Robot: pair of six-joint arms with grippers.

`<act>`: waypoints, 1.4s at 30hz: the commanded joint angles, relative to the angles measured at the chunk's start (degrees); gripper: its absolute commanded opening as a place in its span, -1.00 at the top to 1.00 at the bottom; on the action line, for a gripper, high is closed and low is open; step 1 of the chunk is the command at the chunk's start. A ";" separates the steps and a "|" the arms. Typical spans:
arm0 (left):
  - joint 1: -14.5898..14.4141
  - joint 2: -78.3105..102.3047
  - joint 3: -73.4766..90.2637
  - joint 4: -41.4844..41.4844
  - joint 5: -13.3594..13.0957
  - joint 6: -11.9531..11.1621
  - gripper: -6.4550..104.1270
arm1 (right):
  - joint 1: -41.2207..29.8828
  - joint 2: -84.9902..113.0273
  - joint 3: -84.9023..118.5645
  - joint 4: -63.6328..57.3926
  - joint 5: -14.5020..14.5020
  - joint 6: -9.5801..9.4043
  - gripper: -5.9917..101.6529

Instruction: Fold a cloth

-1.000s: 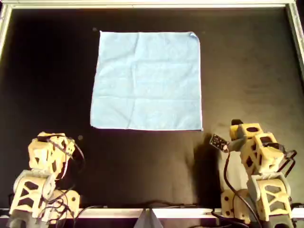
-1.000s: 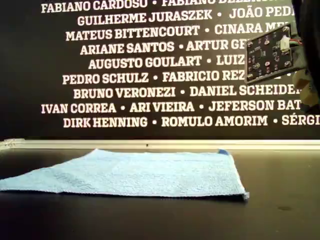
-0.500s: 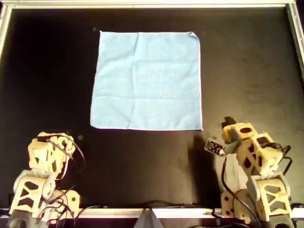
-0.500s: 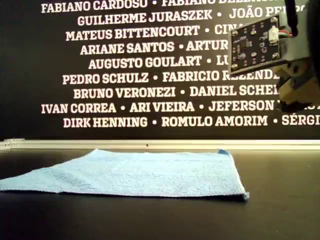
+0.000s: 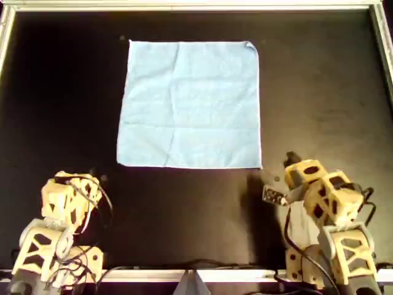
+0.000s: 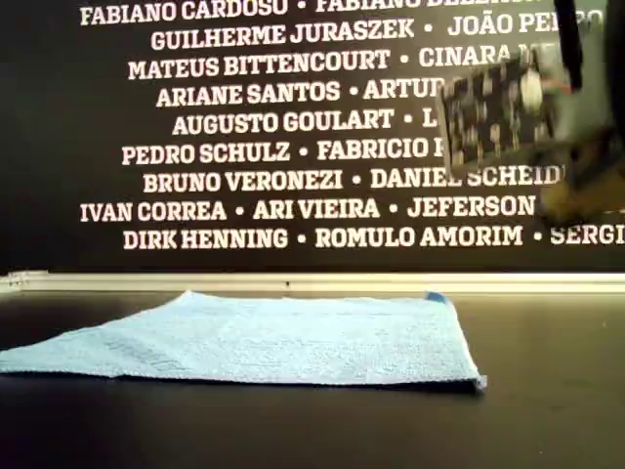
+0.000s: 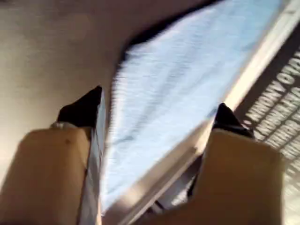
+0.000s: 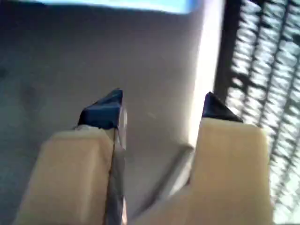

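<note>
Sky-blue cloth (image 5: 190,103) lies flat, upper centre overhead. Left gripper (image 7: 157,110) and right gripper (image 8: 161,108), both spread, empty: pinch adjacent near-edge corners simultaneously.

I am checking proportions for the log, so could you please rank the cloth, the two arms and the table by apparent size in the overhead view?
1. The table, largest.
2. The cloth.
3. The two arms, one at the overhead view's lower left and one at its lower right, look alike in size, so I would not rank them.
</note>
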 commanded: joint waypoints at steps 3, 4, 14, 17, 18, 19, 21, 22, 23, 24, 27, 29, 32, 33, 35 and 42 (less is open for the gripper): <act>-1.49 -4.66 -3.16 -1.58 0.00 0.35 -0.59 | 2.90 -15.38 -7.03 -2.46 -4.75 -0.53 -0.37; -1.49 -5.54 -3.96 -2.29 0.00 0.35 -0.59 | 2.90 -18.72 -8.79 -2.46 -4.57 -0.53 -0.38; -2.29 -31.38 -8.26 -25.31 -0.09 0.53 -0.59 | 2.81 -42.01 -19.86 -2.64 -5.01 -0.53 -0.38; -6.15 -41.84 -11.43 -28.48 -0.09 0.53 -0.61 | 2.90 -47.99 -22.76 -3.69 -5.10 -0.18 -0.38; -8.09 -44.91 -12.57 -28.92 -0.18 0.53 -0.62 | 2.90 -49.92 -23.64 -3.87 -5.10 -0.09 -0.38; -10.02 -46.93 -13.80 -29.09 -0.18 0.53 -0.62 | 2.90 -51.94 -24.52 -3.87 -5.10 -0.09 -0.38; -12.92 -50.71 -16.44 -29.36 -0.97 0.44 -0.62 | 2.90 -55.20 -26.02 -3.87 -5.10 0.00 -0.38; -13.54 -52.21 -17.67 -29.44 -1.05 0.44 -0.62 | 2.90 -56.60 -26.72 -3.87 -5.19 0.00 -0.38; -13.80 -53.09 -18.63 -29.53 -1.05 0.44 -0.62 | 2.99 -57.74 -27.60 -3.87 -5.19 0.26 -0.38; -13.80 -53.96 -19.34 -29.53 -1.05 0.44 -0.62 | 2.99 -58.80 -28.56 -3.87 -5.19 0.44 -0.38; -13.45 -56.16 -20.74 -29.62 -1.14 0.44 -0.62 | 2.99 -61.79 -31.73 -3.96 -5.27 0.53 -0.38; -13.18 -57.30 -21.62 -29.62 -1.23 0.44 -0.62 | 3.08 -64.25 -34.28 -3.96 -5.27 0.53 -0.38; -13.10 -59.33 -23.20 -29.62 -1.23 0.44 -0.62 | 3.08 -69.96 -38.50 -3.96 -5.27 0.53 -0.38; -13.10 -60.21 -23.82 -29.62 -1.23 0.44 -0.61 | 3.08 -71.98 -39.90 -3.96 -5.27 0.53 -0.38; -13.10 -62.40 -25.49 -29.62 -1.23 0.44 -0.60 | 3.08 -75.41 -42.63 -3.96 -5.27 0.62 -0.38; -13.10 -67.32 -29.62 -29.62 -1.32 0.44 -0.60 | 8.17 -80.16 -47.20 -3.87 -5.19 0.53 -0.38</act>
